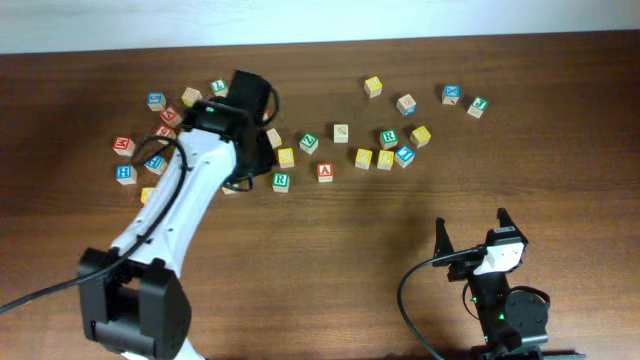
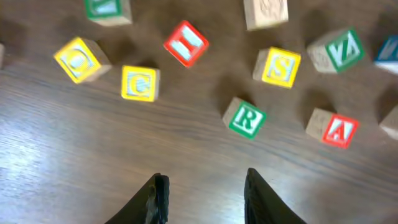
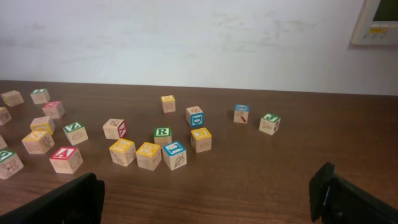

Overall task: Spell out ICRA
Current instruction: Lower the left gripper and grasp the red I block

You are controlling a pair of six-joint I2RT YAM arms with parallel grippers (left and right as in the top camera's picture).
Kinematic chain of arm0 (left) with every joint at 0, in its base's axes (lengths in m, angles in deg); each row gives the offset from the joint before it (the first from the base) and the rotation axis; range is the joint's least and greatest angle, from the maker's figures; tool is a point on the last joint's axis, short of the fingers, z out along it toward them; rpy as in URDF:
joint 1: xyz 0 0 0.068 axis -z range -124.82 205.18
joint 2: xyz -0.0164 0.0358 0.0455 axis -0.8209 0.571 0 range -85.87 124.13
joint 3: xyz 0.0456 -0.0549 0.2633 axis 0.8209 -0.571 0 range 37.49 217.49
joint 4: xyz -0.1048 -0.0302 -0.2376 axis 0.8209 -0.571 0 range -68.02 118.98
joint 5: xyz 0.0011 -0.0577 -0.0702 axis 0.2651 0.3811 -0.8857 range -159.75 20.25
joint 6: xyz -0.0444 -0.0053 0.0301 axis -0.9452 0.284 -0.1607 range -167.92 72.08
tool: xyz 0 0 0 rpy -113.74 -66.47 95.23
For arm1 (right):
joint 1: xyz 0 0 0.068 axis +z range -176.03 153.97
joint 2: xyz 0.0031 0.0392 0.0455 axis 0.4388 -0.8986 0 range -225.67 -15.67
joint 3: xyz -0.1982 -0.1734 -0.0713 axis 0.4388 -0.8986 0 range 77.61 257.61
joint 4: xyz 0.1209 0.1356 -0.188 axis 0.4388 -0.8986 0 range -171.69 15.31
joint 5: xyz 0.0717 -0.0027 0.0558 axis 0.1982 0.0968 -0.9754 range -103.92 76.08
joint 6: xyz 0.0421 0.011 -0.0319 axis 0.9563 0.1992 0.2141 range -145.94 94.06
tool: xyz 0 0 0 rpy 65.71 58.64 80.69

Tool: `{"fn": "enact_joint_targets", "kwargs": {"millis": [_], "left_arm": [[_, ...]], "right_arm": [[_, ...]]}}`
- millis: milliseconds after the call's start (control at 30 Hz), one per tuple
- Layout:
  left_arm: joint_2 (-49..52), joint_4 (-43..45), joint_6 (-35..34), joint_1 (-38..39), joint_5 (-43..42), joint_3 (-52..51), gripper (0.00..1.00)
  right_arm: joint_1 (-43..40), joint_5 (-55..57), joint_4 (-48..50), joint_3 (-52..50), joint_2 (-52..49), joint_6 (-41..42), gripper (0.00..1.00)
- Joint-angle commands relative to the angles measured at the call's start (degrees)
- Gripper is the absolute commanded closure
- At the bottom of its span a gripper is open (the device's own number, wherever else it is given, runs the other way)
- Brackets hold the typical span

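Wooden letter blocks lie scattered on the brown table (image 1: 330,250). In the left wrist view, yellow C (image 2: 139,83), green R (image 2: 245,118) and red A (image 2: 334,129) lie ahead of my left gripper (image 2: 205,180). It hangs open above bare wood with nothing between its fingers. A red-edged block (image 2: 186,43) beyond them reads as I or H. From overhead, R (image 1: 281,181) and A (image 1: 325,171) sit side by side; the left gripper (image 1: 245,168) is mostly hidden under its arm. My right gripper (image 1: 471,222) stands open and empty at the front right. A blue I block (image 3: 175,154) lies ahead of it.
More blocks cluster at the far left (image 1: 150,140), and others spread along the back right (image 1: 452,95). Yellow S (image 2: 278,66) and green Z (image 2: 339,51) sit just beyond R and A. A white wall (image 3: 186,37) rises behind the table's far edge.
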Motion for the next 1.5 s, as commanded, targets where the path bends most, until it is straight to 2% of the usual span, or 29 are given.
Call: {"fn": "enact_joint_targets", "kwargs": {"millis": [0, 100, 167, 333, 500, 633, 733, 800, 900, 1100, 1167, 1233, 1333, 1467], "left_arm": [[0.5, 6.6, -3.7, -0.8, 0.0, -4.5, 0.51], [0.8, 16.9, -8.9, -2.8, 0.1, -7.6, 0.37], [1.6, 20.3, -12.0, -4.2, 0.1, -7.6, 0.35], [8.3, 23.2, -22.9, -3.8, 0.0, -7.6, 0.33], [12.2, 23.3, -26.0, -3.8, 0.1, -7.6, 0.32], [14.1, 23.8, -27.3, -3.8, 3.5, -7.6, 0.32], [14.7, 25.4, -27.3, -4.0, 6.1, -7.6, 0.36], [14.7, 26.0, -27.3, -4.1, 6.7, -7.6, 0.46], [15.6, 26.8, -27.3, -4.1, 6.9, -7.6, 0.51], [18.1, 27.5, -26.6, -4.1, 9.9, -7.6, 0.54], [18.1, 27.5, -26.6, -4.1, 9.9, -7.6, 0.63], [18.1, 27.6, -24.6, -4.1, 9.9, -7.6, 0.67], [18.1, 27.7, -21.6, -4.1, 9.9, -7.1, 0.8], [16.1, 24.0, -21.4, -4.1, 9.9, -5.4, 0.8]], "right_arm": [[-0.4, 0.7, -0.2, -0.4, 0.4, -0.2, 0.02], [-0.4, 0.7, -0.2, -0.4, 0.4, -0.2, 0.02], [-0.4, 0.7, -0.2, -0.4, 0.4, -0.2, 0.02], [-0.4, 0.7, -0.2, -0.4, 0.4, -0.2, 0.02], [-0.4, 0.7, -0.2, -0.4, 0.4, -0.2, 0.02], [-0.4, 0.7, -0.2, -0.4, 0.4, -0.2, 0.02], [-0.4, 0.7, -0.2, -0.4, 0.4, -0.2, 0.02], [-0.4, 0.7, -0.2, -0.4, 0.4, -0.2, 0.02], [-0.4, 0.7, -0.2, -0.4, 0.4, -0.2, 0.02], [-0.4, 0.7, -0.2, -0.4, 0.4, -0.2, 0.02], [-0.4, 0.6, -0.2, -0.4, 0.4, -0.2, 0.02], [-0.4, 0.7, -0.2, -0.4, 0.4, -0.2, 0.02], [-0.4, 0.7, -0.2, -0.4, 0.4, -0.2, 0.02], [-0.4, 0.7, -0.2, -0.4, 0.4, -0.2, 0.02]]}}
